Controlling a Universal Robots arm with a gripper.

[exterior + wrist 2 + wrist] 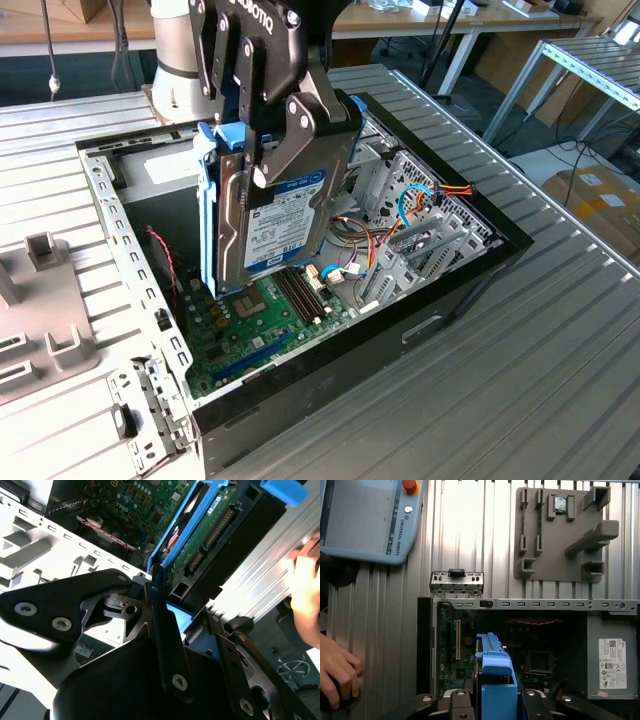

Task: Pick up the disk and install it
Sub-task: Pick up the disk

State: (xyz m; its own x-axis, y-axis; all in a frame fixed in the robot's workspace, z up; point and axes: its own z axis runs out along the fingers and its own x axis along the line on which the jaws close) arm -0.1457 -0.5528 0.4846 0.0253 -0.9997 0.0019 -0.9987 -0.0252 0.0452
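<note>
The disk (285,225) hangs upright on its edge above the open computer case (470,285), its white label facing the exterior view's right and blue rails along its sides. My gripper (256,160) is shut on it from above, one black finger on each broad face. Its lower edge sits well above the green motherboard (255,320). In the second wrist view the disk (210,535) shows its green circuit side between my gripper's (167,612) black fingers (155,625). In the first wrist view the disk's blue rail (495,667) rises from my gripper (492,702).
A metal drive cage (425,225) with coloured cables fills the case's right end. A grey power-supply box (612,662) sits inside. A person's hand (337,672) rests on the ribbed table beside the case. A teach pendant (365,515) and a grey fixture plate (560,530) lie beyond.
</note>
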